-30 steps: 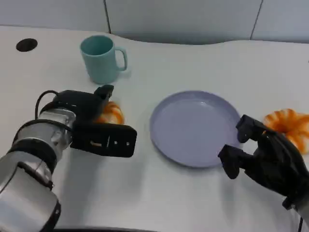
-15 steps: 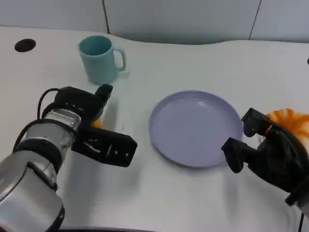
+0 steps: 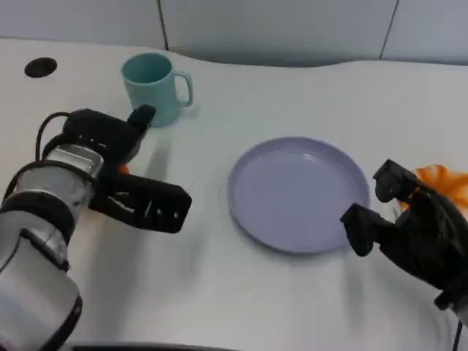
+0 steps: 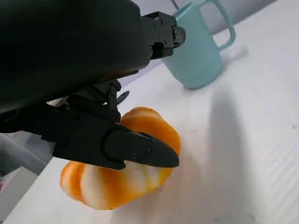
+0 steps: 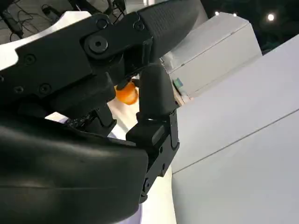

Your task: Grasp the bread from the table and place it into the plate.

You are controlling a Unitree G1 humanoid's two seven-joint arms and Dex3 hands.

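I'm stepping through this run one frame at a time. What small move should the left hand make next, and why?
Probably close the fingers. In the left wrist view the left hand lies over the bread on the table, but a firm grip isn't evident. The plate holds nothing.

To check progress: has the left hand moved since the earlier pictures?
Yes. The left hand has shifted leftward, away from the plate, beside the mug.

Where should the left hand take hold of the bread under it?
Judging by the left wrist view, across the bread's narrow width, coming in nearly level from the side. It lies flat on the table as a long ridged loaf, and the left hand is already over it, fingers lying across its top.
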